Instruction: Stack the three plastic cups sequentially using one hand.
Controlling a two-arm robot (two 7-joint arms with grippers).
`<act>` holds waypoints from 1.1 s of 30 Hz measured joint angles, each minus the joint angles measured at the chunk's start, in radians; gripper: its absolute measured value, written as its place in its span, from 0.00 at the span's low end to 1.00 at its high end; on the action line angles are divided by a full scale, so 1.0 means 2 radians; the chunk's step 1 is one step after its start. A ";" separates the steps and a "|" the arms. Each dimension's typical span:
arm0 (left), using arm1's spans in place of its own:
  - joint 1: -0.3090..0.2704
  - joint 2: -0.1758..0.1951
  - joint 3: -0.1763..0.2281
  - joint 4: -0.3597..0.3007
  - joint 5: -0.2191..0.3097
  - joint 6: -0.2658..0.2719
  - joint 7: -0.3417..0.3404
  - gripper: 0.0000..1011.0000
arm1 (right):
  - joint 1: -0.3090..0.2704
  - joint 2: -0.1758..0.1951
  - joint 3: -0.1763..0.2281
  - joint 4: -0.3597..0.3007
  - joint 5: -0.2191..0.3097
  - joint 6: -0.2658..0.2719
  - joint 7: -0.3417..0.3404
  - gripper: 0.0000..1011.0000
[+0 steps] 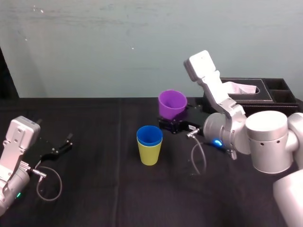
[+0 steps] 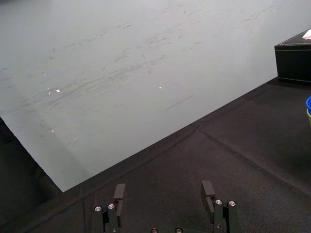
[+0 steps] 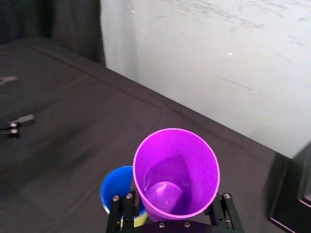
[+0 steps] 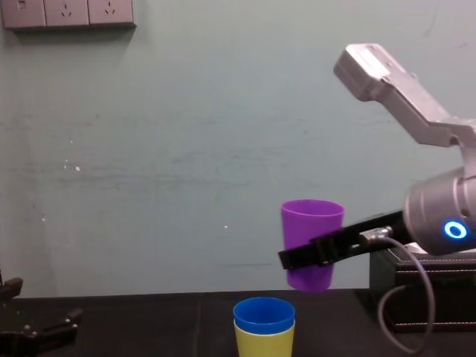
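We see the purple cup upright in the air, clear of the table, gripped low on its sides by the right pincer, whose fingers press on either side of it. Below it and a little to the robot's left stands the blue cup, nested inside the yellow-green cup, so that just its rim band shows above the other. In the chest view the purple cup's base hangs above the blue rim and slightly to the right, with a gap between them.

The left pincer lies low at the table's left side, well apart from the cups, its fingers spread wide with nothing in them.

The table is covered in black cloth and runs back to a pale grey-green wall with scuff marks. A black tissue box sits at the far right of the table, and a row of wall sockets shows high up in the chest view.

From the right wrist the purple cup covers much of the blue one, and we make out just a sliver of yellow-green beneath. The chest view cuts off the bottom of the yellow-green cup, and the right arm hides part of the tissue box.
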 joint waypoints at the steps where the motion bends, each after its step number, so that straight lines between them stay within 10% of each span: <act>1: 0.000 0.000 0.000 0.000 0.000 0.000 0.000 0.99 | 0.002 -0.001 -0.002 0.002 0.001 0.000 0.001 0.70; 33: 0.000 0.000 0.000 0.000 0.000 0.000 0.000 0.99 | 0.043 -0.013 -0.059 0.065 0.018 -0.020 -0.002 0.70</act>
